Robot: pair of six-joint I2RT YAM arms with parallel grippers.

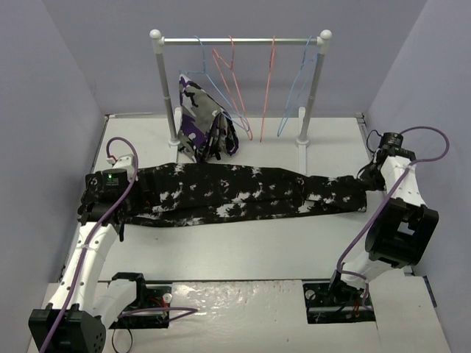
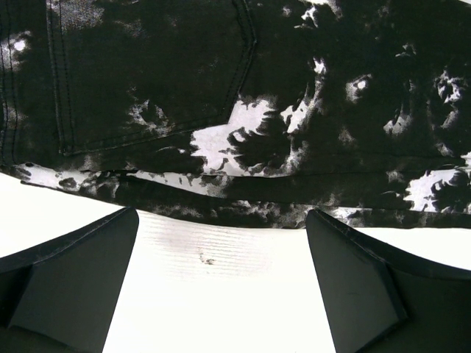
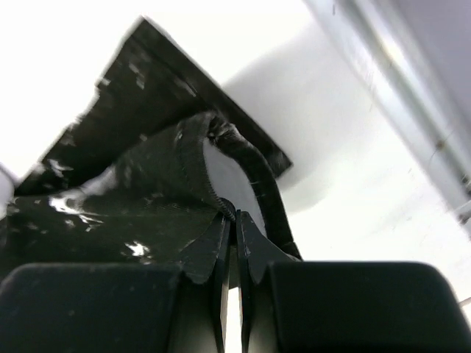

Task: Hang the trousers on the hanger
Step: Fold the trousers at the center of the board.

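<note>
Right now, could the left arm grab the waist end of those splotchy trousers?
Probably yes. The left gripper hangs open right at the edge of the trousers, with bare table between its jaws and nothing in the way.

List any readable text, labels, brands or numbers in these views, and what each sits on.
None: no readable text in any view.
trousers: white splotches only, and the pocket in the left wrist view has no tag showing.
left arm: a small green light, no characters legible.
rack: bare, no markings.
</note>
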